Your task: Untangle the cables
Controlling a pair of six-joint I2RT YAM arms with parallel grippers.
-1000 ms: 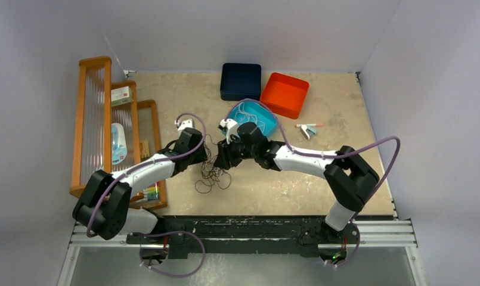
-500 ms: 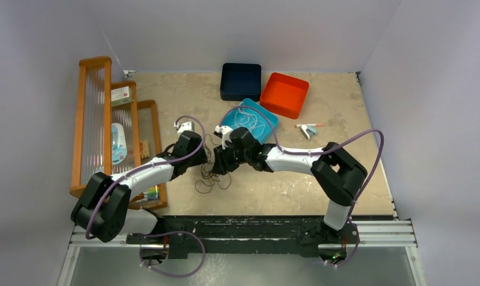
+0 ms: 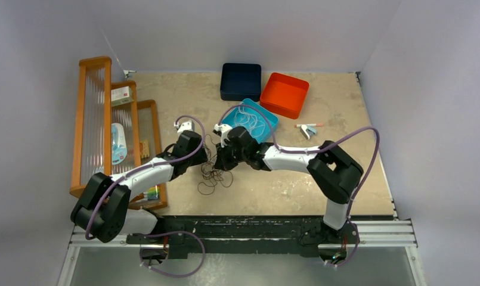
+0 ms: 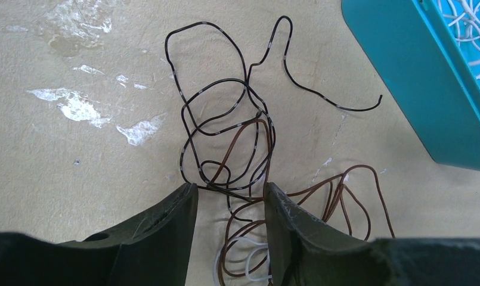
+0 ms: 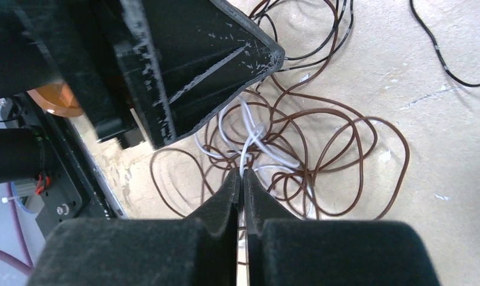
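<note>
Near the beige table's (image 3: 183, 95) middle, the right gripper (image 5: 242, 179) is clenched on a thin white cable (image 5: 243, 161); the left gripper (image 4: 228, 199) stands released astride tangled brown-black cables (image 4: 260, 116).

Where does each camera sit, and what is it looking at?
Top external: above and behind, looking down on the table; left arm, right arm show.
Left wrist: looks down past the open left gripper at dark cables.
Right wrist: looks down past the right gripper, shut on a white cable.
Both wrists share the brown tangle.

The beige table (image 3: 183, 95) bears tangled cables (image 3: 212, 176), a teal tray (image 3: 262, 124), a navy box (image 3: 240, 81) and an orange tray (image 3: 284, 94)
</note>
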